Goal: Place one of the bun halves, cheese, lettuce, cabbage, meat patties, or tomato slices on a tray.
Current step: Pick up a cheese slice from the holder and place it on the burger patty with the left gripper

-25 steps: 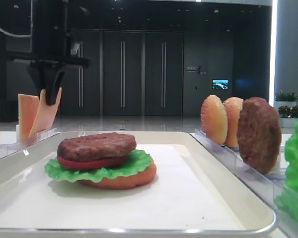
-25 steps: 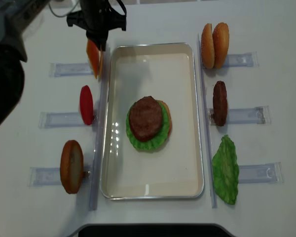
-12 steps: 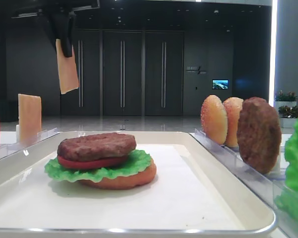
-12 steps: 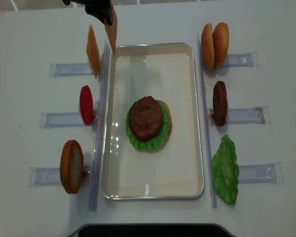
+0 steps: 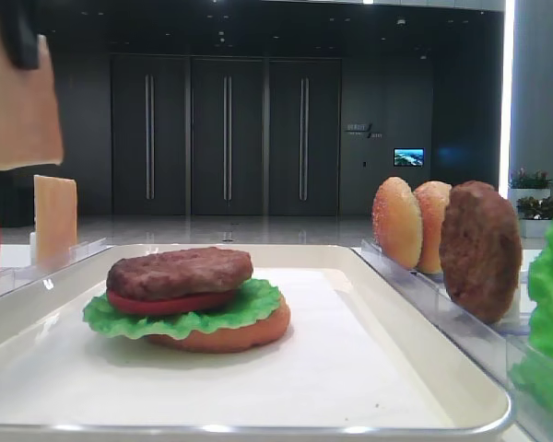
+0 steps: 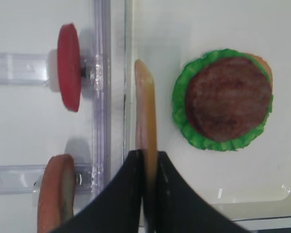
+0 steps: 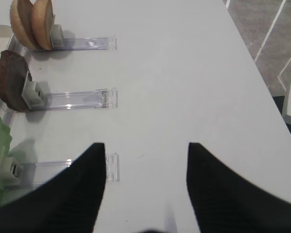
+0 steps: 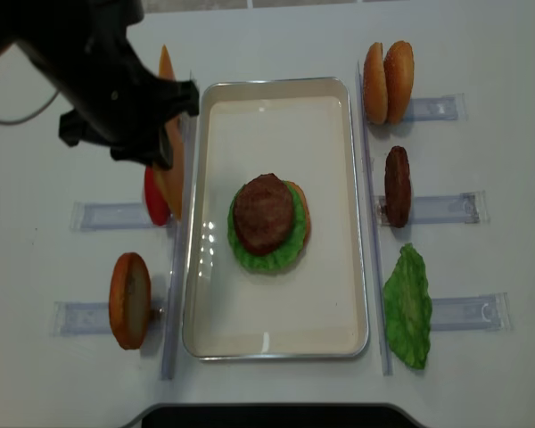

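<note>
My left gripper (image 6: pixel 147 154) is shut on a thin cheese slice (image 6: pixel 145 107), which hangs edge-on over the tray's left rim (image 8: pixel 276 82), beside the red tomato slice (image 8: pixel 153 201). From the low front view the held cheese (image 5: pixel 18 101) is high at the left. On the tray lies a stack of bun bottom, lettuce, tomato and meat patty (image 8: pixel 266 218). A second cheese slice (image 5: pixel 55 216) stands in its rack. My right gripper (image 7: pixel 146 145) is open over bare table, right of the racks.
Clear racks flank the tray. On the left stand the tomato slice and a bun half (image 8: pixel 129 299). The right side holds two bun halves (image 8: pixel 388 80), a patty (image 8: pixel 397 185) and a lettuce leaf (image 8: pixel 407 308). The left arm (image 8: pixel 116 89) covers the table's upper left.
The left gripper lifted one cheese slice out of the far left rack and carried it nearer along the tray's left edge. The other slice stayed in the rack.
</note>
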Motion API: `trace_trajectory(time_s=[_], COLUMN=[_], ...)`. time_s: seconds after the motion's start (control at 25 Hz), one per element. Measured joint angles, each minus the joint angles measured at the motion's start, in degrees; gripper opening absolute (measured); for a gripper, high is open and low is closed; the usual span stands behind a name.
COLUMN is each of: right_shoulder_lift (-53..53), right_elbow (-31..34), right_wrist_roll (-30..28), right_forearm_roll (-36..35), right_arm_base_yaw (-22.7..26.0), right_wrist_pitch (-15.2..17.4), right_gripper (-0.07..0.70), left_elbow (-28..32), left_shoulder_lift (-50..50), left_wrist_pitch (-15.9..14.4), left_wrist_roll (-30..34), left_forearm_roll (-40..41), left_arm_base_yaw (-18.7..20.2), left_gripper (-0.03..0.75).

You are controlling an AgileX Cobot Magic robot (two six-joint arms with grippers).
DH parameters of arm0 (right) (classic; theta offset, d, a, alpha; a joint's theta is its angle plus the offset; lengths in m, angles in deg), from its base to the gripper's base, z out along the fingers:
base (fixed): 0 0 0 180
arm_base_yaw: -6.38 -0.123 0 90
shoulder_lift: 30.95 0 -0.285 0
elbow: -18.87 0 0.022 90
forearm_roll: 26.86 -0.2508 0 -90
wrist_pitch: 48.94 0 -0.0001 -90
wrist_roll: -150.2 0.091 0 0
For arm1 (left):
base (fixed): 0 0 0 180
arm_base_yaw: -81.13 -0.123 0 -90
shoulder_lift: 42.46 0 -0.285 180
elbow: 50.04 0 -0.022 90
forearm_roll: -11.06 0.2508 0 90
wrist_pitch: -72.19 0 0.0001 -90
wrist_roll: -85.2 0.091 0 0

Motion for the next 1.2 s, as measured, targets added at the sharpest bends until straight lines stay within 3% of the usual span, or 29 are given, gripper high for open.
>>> trace_trajectory(time_s=[0.2, 0.32, 0.48, 0.72, 0.8, 0.92, 1.2], right_shoulder_lift=[0.00, 0.00, 0.00, 0.00, 0.00, 0.00, 0.00], right_elbow=[0.00, 0.00, 0.00, 0.00, 0.00, 0.00, 0.00], right_wrist_roll=[0.00, 0.00, 0.00, 0.00, 0.00, 0.00, 0.00], right_forearm_roll=[0.00, 0.00, 0.00, 0.00, 0.00, 0.00, 0.00], right_arm_base_yaw=[0.00, 0.00, 0.00, 0.00, 0.00, 0.00, 0.00], right_wrist_pitch=[0.00, 0.00, 0.00, 0.00, 0.00, 0.00, 0.00], right_gripper=[0.363, 0.363, 0.363, 0.363, 0.363, 0.363, 0.363], left_elbow=[5.36, 5.66, 5.72, 8.25, 10.76, 15.25, 19.81], left_shoulder_lift=[3.07, 2.32, 0.06, -3.16, -3.16, -3.59, -4.73], left_wrist_pitch=[2.44, 6.91, 15.43, 22.08, 22.35, 20.43, 16.86], left_wrist_roll=[-0.98, 0.73, 12.11, 36.29, 46.88, 60.94, 74.49], left_forearm_roll=[0.39, -1.18, -13.11, -41.55, -51.78, -64.58, -73.88], left_arm_base_yaw=[0.00, 0.00, 0.00, -0.84, -3.03, -7.44, -9.40], left_gripper=[0.030, 0.030, 0.030, 0.030, 0.030, 0.030, 0.030])
